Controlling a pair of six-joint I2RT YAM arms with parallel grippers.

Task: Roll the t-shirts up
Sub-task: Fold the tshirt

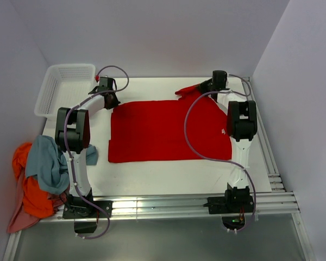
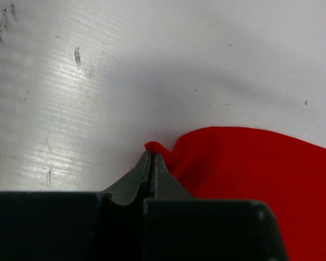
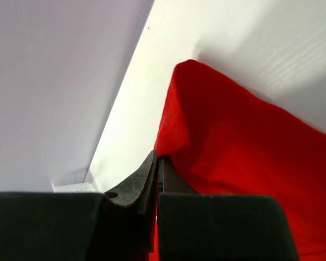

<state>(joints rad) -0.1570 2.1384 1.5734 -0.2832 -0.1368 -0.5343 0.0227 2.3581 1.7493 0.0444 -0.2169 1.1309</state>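
Note:
A bright red t-shirt point(image 1: 163, 130) lies spread flat across the middle of the white table. My left gripper point(image 1: 112, 101) is at its far left corner, shut on a pinch of the red cloth point(image 2: 157, 148). At the far right corner my right gripper point(image 1: 206, 87) is shut on the shirt's edge point(image 3: 171, 144), which stands lifted off the table. Grey-blue point(image 1: 46, 163), orange point(image 1: 30, 190) and pale pink point(image 1: 17, 217) t-shirts lie heaped at the table's near left edge.
A white perforated basket point(image 1: 65, 89) stands at the far left corner, just beyond my left gripper. Walls close in behind and on both sides. Aluminium rails point(image 1: 168, 204) run along the near edge by the arm bases.

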